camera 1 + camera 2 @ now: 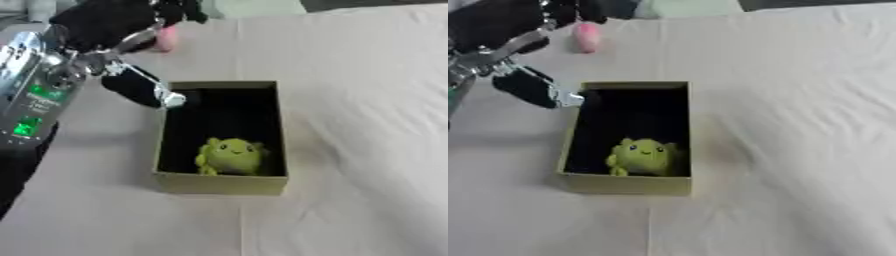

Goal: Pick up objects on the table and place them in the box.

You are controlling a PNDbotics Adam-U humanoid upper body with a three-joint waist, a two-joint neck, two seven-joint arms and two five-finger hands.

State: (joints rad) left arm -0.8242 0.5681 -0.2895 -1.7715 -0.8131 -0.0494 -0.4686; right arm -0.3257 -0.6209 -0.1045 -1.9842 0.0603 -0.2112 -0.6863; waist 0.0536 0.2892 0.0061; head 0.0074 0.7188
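Observation:
An olive cardboard box (pixel 220 184) with a dark inside stands on the cloth-covered table, its long side running away from me. A green plush toy (pixel 232 155) with a small face sits inside at the near end. A pink object (pixel 586 36) lies on the cloth beyond the box's far left corner. My left hand (pixel 105 25), black with silver joints, hovers at the top left, well above the box's far left corner, nearer than the pink object. Its fingers are spread and hold nothing. The thumb (pixel 136 87) points down toward the box's far left corner. My right hand is out of sight.
A beige cloth (pixel 367 125) with soft folds covers the table to the right of and in front of the box. A pale green thing (pixel 684 7) lies at the far edge. My left forearm (pixel 39 95) crosses the left side.

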